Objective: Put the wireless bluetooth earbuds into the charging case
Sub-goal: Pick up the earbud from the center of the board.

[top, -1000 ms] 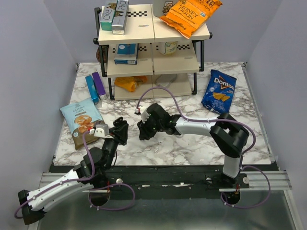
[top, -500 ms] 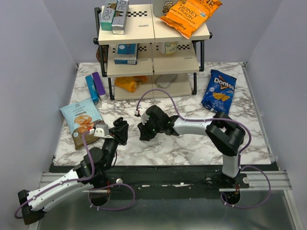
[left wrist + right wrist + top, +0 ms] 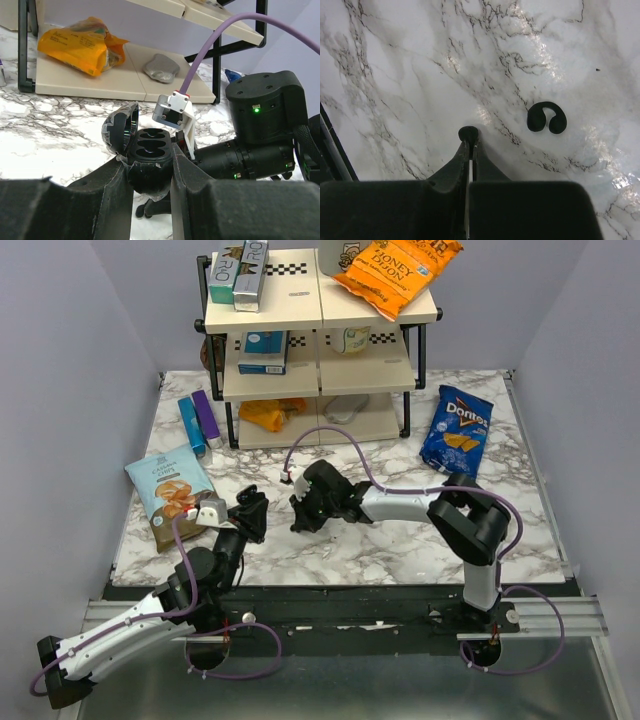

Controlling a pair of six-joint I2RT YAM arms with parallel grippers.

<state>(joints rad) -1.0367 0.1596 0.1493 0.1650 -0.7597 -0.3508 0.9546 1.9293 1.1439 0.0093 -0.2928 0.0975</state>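
From above, the left hand (image 3: 250, 511) sits over the near part of the marble table (image 3: 400, 540), next to a snack bag (image 3: 170, 490). The right hand (image 3: 298, 518) reaches across from the right and is just beside it. A shelf rack (image 3: 320, 340) stands at the back, with a blue chip bag (image 3: 456, 430) to its right. What the left hand holds is too small to make out from here.

In the left wrist view, the left hand (image 3: 148, 167) is clamped on a dark, rounded case (image 3: 148, 150), one finger on each side. The case's lid (image 3: 121, 131) is flipped open to the left, and both sockets are empty. The right arm (image 3: 260, 125) is close behind it.

In the right wrist view, the right hand (image 3: 470, 144) is almost fully closed. Its fingertips are closing at a small black earbud (image 3: 468, 133) just above the table. A second black piece (image 3: 546, 118), curled like a C, lies on the marble a little to the right, apart from the fingers.
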